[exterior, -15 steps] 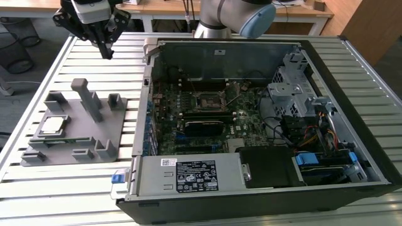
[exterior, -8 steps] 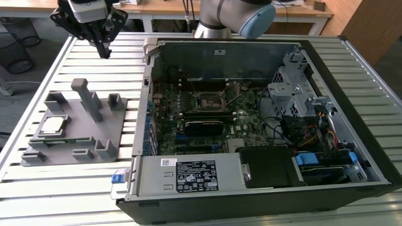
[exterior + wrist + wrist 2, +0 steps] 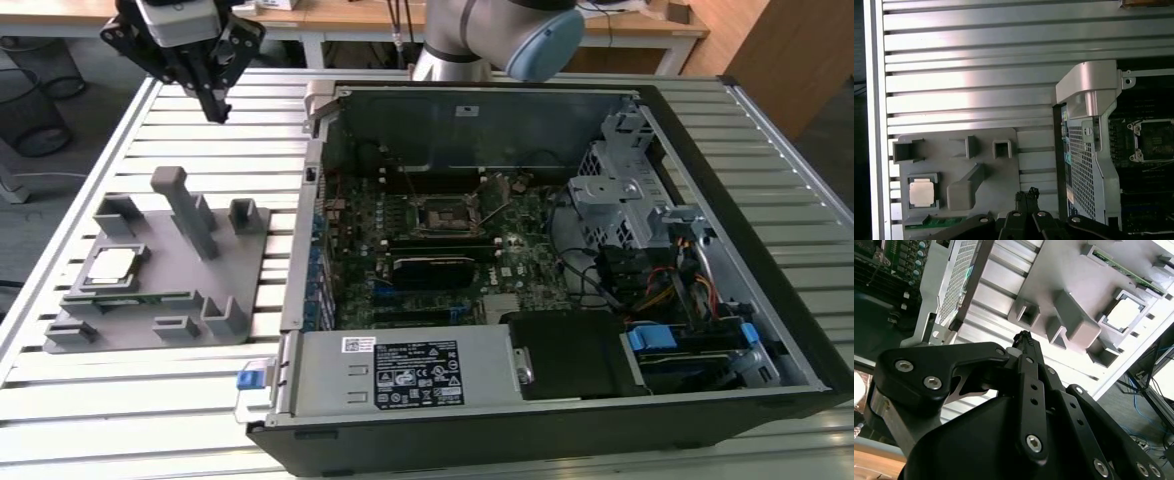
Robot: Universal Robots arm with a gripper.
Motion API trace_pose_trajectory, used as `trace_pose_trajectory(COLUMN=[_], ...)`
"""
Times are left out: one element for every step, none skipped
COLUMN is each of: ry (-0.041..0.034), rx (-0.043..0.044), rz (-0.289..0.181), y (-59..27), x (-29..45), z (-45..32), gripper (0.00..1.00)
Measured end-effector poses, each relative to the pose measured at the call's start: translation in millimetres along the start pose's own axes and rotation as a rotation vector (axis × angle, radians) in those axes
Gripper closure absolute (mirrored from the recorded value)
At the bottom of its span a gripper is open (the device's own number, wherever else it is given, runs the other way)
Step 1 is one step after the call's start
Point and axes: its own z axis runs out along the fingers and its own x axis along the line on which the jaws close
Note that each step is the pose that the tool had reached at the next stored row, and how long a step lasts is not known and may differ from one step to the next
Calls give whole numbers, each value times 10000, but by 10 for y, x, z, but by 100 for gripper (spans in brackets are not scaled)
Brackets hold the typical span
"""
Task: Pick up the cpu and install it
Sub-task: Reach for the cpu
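The cpu point(image 3: 111, 265), a small silver square chip, lies in a recess of the grey holder plate point(image 3: 167, 300) at the exterior view's left. Both wrist views show the chip point(image 3: 1124, 314) point(image 3: 921, 192) still seated there. My gripper point(image 3: 214, 110) hangs high above the slatted table, behind the holder and well away from the chip. Its fingertips point(image 3: 1024, 337) point(image 3: 1026, 192) are pressed together with nothing between them. The black socket point(image 3: 438, 215) point(image 3: 1154, 140) sits on the motherboard inside the open computer case point(image 3: 747, 200).
A green memory stick point(image 3: 134, 297) point(image 3: 941, 221) lies in the holder beside the chip. Grey posts point(image 3: 180, 205) rise from the holder plate. The case's metal corner bracket point(image 3: 1094, 85) and side wall stand between the holder and the motherboard. Cables and drive bays crowd the case's right.
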Motion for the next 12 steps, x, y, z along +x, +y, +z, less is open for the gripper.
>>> trace_pose_trajectory(ry=[1, 2, 2, 1, 1, 2, 2, 2, 2, 2, 2, 1], rx=[0, 1, 1, 0, -1, 0, 1, 0, 0, 1, 0, 0], rz=[0, 0, 1, 1, 1, 1, 1, 1, 0, 1, 1, 0], y=[3, 5, 8, 11, 14, 16, 19, 22, 25, 28, 31, 34], x=[10, 20, 30, 41, 51, 61, 73, 88, 104, 120, 138, 157], z=[1, 1, 2, 4, 5, 5, 6, 6, 7, 7, 8, 9], gripper=[89, 89, 89, 89, 89, 89, 89, 89, 89, 89, 89, 89])
